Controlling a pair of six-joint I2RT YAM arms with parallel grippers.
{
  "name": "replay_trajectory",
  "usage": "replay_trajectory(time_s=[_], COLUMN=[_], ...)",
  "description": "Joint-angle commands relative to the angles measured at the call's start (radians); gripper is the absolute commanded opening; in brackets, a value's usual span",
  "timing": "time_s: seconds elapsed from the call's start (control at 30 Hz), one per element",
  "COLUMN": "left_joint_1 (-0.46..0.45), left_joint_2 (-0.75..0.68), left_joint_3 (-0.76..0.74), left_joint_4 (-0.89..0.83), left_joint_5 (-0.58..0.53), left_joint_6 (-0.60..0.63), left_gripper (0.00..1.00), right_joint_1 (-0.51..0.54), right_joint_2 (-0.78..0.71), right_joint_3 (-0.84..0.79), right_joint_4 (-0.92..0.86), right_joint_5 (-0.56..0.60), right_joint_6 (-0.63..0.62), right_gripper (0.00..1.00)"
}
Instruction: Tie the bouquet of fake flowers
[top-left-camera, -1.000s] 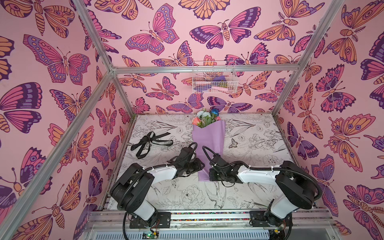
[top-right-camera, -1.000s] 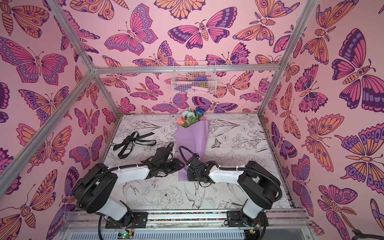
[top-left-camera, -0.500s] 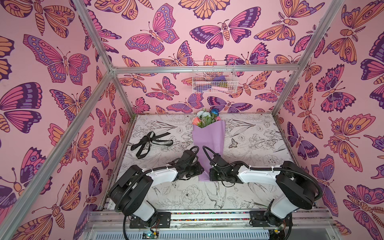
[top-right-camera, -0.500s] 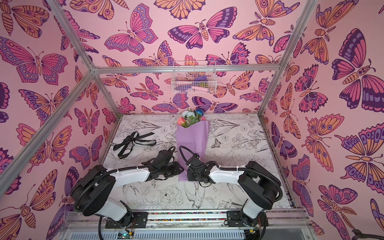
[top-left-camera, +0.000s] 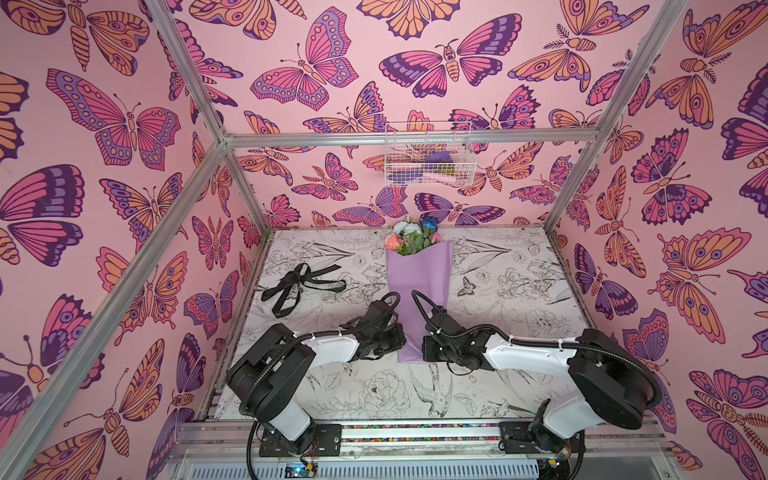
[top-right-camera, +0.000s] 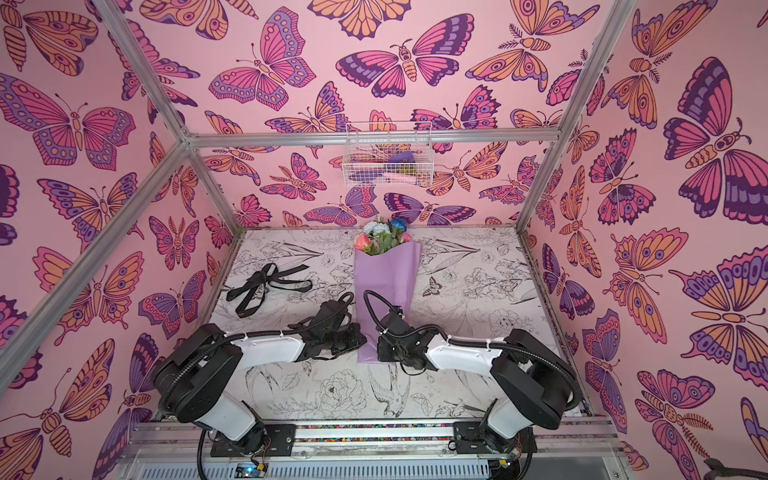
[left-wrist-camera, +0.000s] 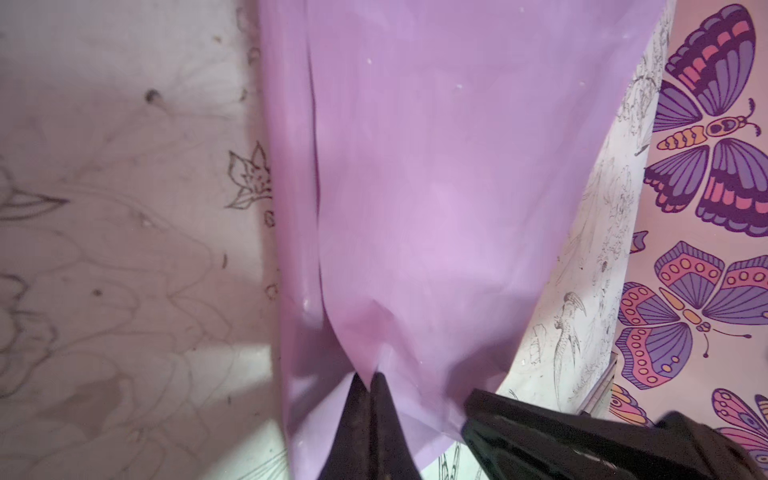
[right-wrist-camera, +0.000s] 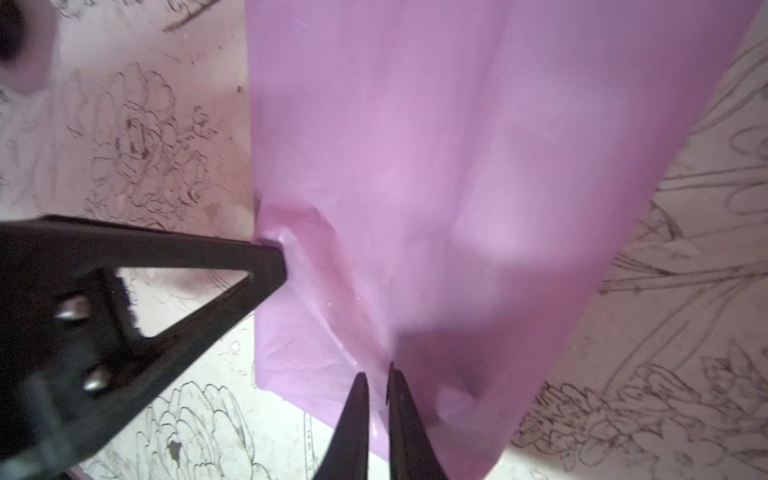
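The bouquet of fake flowers (top-left-camera: 419, 286) (top-right-camera: 385, 278) lies mid-table in both top views, wrapped in lilac paper, with its blooms (top-left-camera: 411, 237) toward the back wall. My left gripper (top-left-camera: 401, 340) (left-wrist-camera: 370, 376) is shut, pinching the wrap's left edge near the stem end. My right gripper (top-left-camera: 426, 351) (right-wrist-camera: 378, 370) is opening on a raised fold in the middle of the wrap, near the stem end, its jaws a thin slit apart. In the right wrist view the left gripper's fingers (right-wrist-camera: 270, 266) press into the wrap's left edge. The stems are hidden inside the paper.
A long black ribbon (top-left-camera: 299, 282) (top-right-camera: 262, 286) lies loose on the table to the left of the bouquet. A white wire basket (top-left-camera: 428, 156) with small items hangs on the back wall. Pink butterfly walls and metal frame bars enclose the table.
My left gripper has closed on the wrap's edge. The right arm has hardly moved; its jaws have eased slightly.
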Motion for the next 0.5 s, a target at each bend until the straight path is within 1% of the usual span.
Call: replay_trajectory(time_s=[0.0, 0.13, 0.27, 0.37, 0.47], left_joint_1=[0.004, 0.007, 0.007, 0.006, 0.007], left_joint_2=[0.030, 0.038, 0.020, 0.005, -0.005], left_joint_3=[0.005, 0.015, 0.016, 0.021, 0.025], left_joint_4=[0.007, -0.010, -0.034, -0.059, -0.079], left_joint_5=[-0.018, -0.015, -0.041, -0.059, -0.074], left_joint_6=[0.027, 0.044, 0.061, 0.081, 0.098], left_gripper=[0.00, 0.00, 0.00, 0.00, 0.00], right_joint_1=[-0.025, -0.062, -0.112, -0.159, -0.203], right_joint_2=[-0.049, -0.104, -0.153, -0.156, -0.132], right_joint_3=[-0.012, -0.036, -0.070, -0.100, -0.135], right_joint_4=[0.014, 0.050, 0.096, 0.159, 0.259], right_joint_5=[0.003, -0.024, -0.063, -0.139, -0.239], right_joint_6=[0.020, 0.038, 0.051, 0.058, 0.089], right_gripper=[0.16, 0.17, 0.17, 0.17, 0.18])
